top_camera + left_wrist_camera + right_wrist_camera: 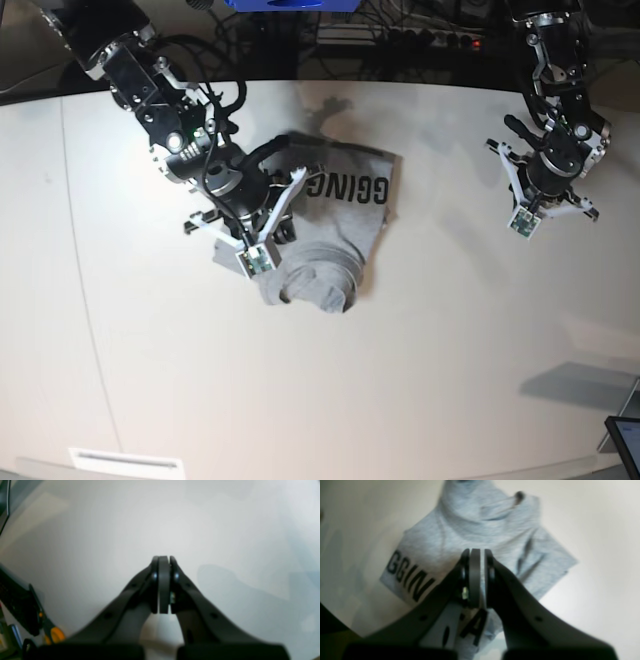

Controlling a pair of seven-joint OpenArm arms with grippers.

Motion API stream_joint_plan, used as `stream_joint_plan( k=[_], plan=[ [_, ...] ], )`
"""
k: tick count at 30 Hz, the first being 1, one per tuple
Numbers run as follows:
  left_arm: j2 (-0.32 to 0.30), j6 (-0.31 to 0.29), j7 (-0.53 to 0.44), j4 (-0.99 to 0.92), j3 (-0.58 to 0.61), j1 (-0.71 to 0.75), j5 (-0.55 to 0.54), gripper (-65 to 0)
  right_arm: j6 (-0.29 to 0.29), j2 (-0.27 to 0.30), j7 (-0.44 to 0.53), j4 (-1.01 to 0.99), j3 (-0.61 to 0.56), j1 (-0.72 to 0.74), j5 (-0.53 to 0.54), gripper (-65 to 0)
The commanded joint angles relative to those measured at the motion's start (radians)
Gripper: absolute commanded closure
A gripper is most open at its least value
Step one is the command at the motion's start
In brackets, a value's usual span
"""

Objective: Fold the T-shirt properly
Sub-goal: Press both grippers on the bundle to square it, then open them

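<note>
While both arms hang over the white table, each pincer is drawn closed. In the right wrist view, the right pincer shows its two jaws nearly together with only a thin sliver of light between them; whether cloth is caught in that sliver cannot be told. Directly beneath and beyond this pincer lies the T-shirt, a heather-grey garment bunched into a loose heap, not spread flat. Black block capitals run across the part of the fabric to the left of the jaws, and one more letter shows beneath the pincer's body. Past the jaw tips, the plain grey cloth rises in soft rolled folds.

In the base view, the right pincer sits over the near left portion of the T-shirt, with the printed band lying just beyond it and a rolled lump of cloth beside it toward the table's front edge.

The left pincer is clenched on nothing, its jaws pressed flat together above bare table. In the base view, this pincer stands well apart from the T-shirt, with open table surface between the two. Behind it, at the edge of the left wrist view, a yellow-handled tool lies blurred.
</note>
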Motion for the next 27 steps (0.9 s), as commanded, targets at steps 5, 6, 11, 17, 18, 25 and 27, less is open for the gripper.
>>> stream_joint_plan(
  k=[5, 6, 11, 17, 18, 25, 27],
  plan=[
    [0.022, 0.007, -0.021, 0.066, -0.007, 0.053, -0.009, 0.0, -0.006, -0.001, 0.027, 0.018, -0.008, 0.014, -0.012, -3.0],
    [0.037, 0.007, -0.021, 0.065, -0.007, 0.057, -0.009, 0.0, -0.006, -0.001, 0.021, 0.019, -0.009, 0.014, -0.012, -3.0],
    [0.096, 0.007, -0.021, 0.065, -0.002, 0.054, -0.009, 0.0, -0.006, -0.003, 0.021, 0.016, -0.009, -0.040, -0.012, -3.0],
    [0.105, 0.007, -0.021, 0.065, -0.002, 0.045, -0.009, 0.0, -0.011, -0.005, 0.032, -0.042, 0.000, -0.097, -0.012, -3.0],
    [0.103, 0.007, -0.021, 0.065, -0.005, 0.045, -0.009, 0.0, -0.011, -0.006, 0.032, -0.055, 0.000, -0.100, -0.012, -3.0],
    [0.106, 0.007, -0.021, 0.066, -0.007, 0.031, -0.009, 0.0, -0.011, -0.057, 0.021, -0.087, 0.077, -0.132, -0.015, -3.0],
    [0.106, 0.007, -0.021, 0.068, -0.007, 0.030, -0.009, 0.0, -0.011, -0.054, 0.019, -0.087, 0.083, -0.132, -0.015, -3.0]
  ],
)
